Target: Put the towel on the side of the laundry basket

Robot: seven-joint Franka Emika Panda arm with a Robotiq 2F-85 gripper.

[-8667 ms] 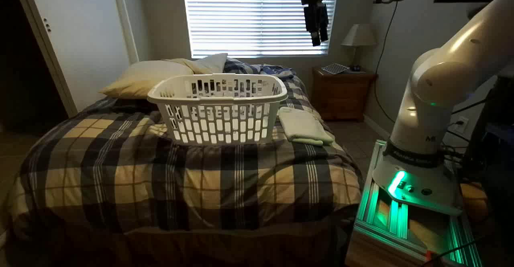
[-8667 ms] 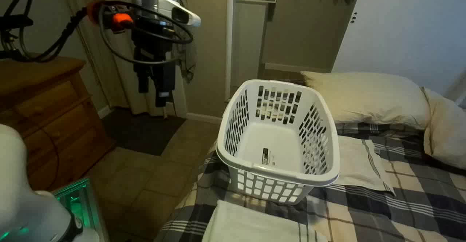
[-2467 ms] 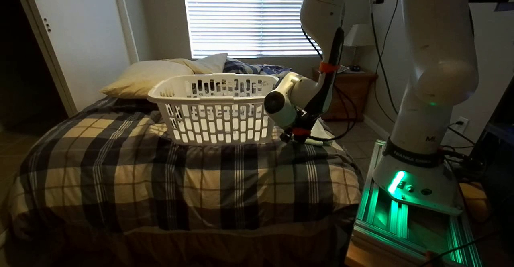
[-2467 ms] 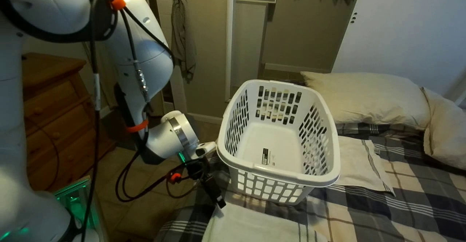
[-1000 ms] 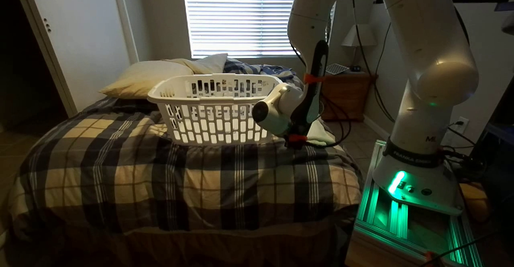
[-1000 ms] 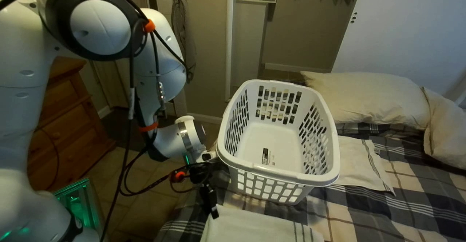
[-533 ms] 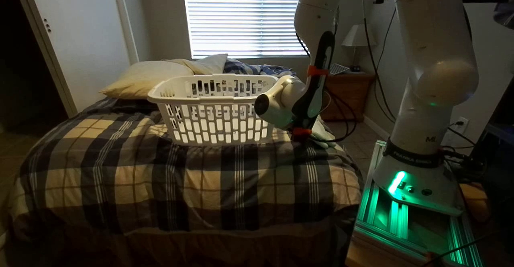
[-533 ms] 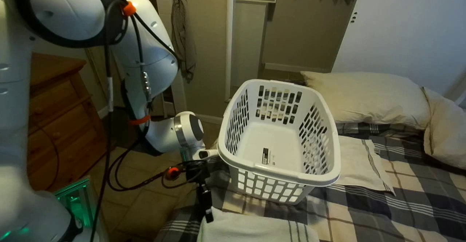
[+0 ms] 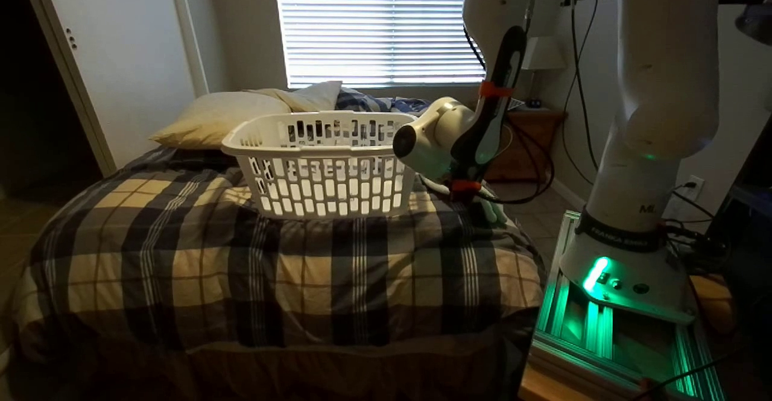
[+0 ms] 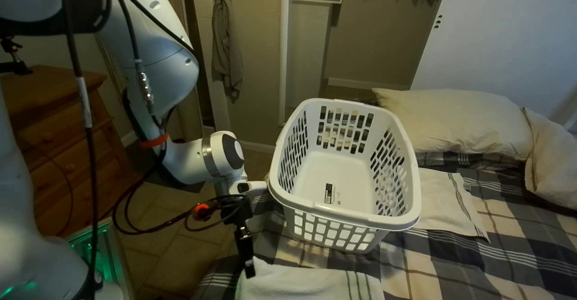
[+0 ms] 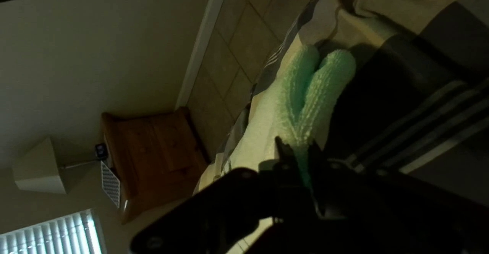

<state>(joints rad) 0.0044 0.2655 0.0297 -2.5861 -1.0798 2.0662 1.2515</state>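
I count one laundry basket (image 10: 342, 213), one tool (image 11: 298, 149), one striped white towel (image 10: 311, 284) at that tool, a second striped white cloth (image 10: 439, 203) on the basket's pillow side, one hanging grey cloth (image 10: 227, 43) and at least two pillows (image 10: 455, 119). My tool is pressed together on the towel, pinching a fold near its edge; in the wrist view the fabric bunches into the grip and spreads into two rounded rolls ahead of it. The rest of the towel lies just beside the basket, with a gap between. The basket stands upright; inside, I see a small dark-and-white label (image 10: 328, 194) on its white floor.
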